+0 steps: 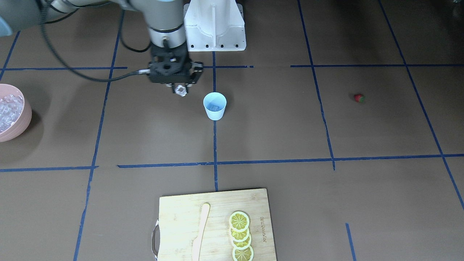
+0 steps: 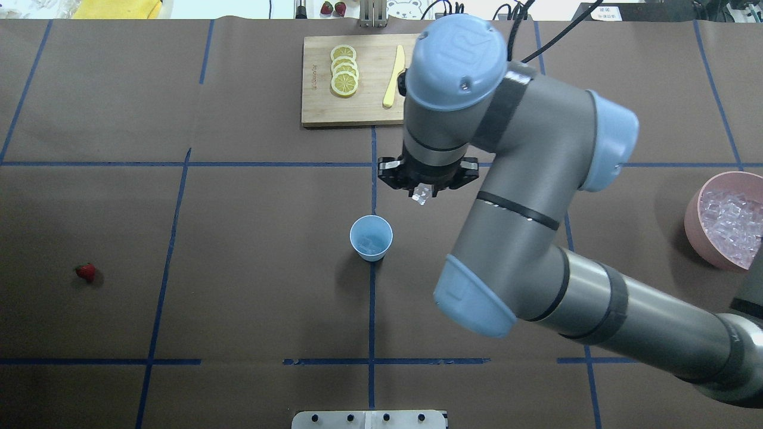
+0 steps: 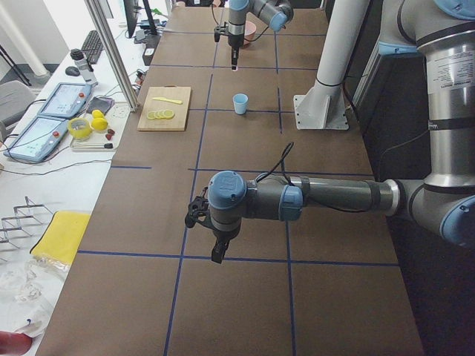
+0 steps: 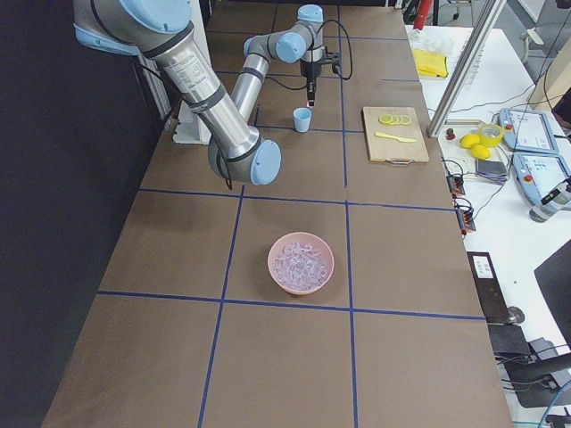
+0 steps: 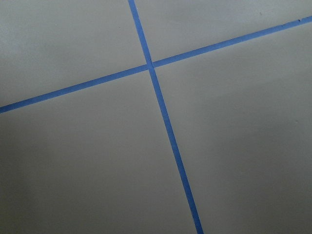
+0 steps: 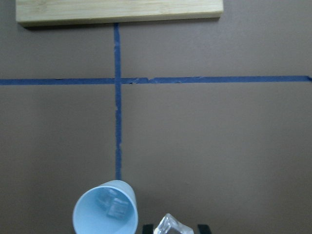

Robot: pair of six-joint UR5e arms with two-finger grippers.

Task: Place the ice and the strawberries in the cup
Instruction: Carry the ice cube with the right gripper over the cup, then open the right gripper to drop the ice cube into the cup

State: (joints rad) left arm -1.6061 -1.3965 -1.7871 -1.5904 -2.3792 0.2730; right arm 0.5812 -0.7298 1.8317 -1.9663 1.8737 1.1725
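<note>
My right gripper (image 2: 421, 195) hangs above the table, just right of and beyond the light-blue cup (image 2: 371, 238) in the overhead view, shut on a clear ice cube (image 2: 422, 193). The front view shows the same cube (image 1: 180, 90) between the fingers, beside the cup (image 1: 214, 106). The right wrist view shows the cup (image 6: 105, 214) with ice cubes (image 6: 113, 205) inside and the held cube (image 6: 173, 226) to its right. The strawberry (image 2: 86, 272) lies alone far to the left. My left gripper (image 3: 217, 252) shows only in the exterior left view; I cannot tell its state.
A pink bowl (image 2: 694, 223) full of ice cubes (image 2: 732, 223) stands at the right edge. A wooden cutting board (image 2: 316, 101) with lemon slices (image 2: 344, 70) and a wooden knife (image 2: 393, 76) lies at the far side. The white robot base (image 1: 214, 25) stands on the near side of the cup.
</note>
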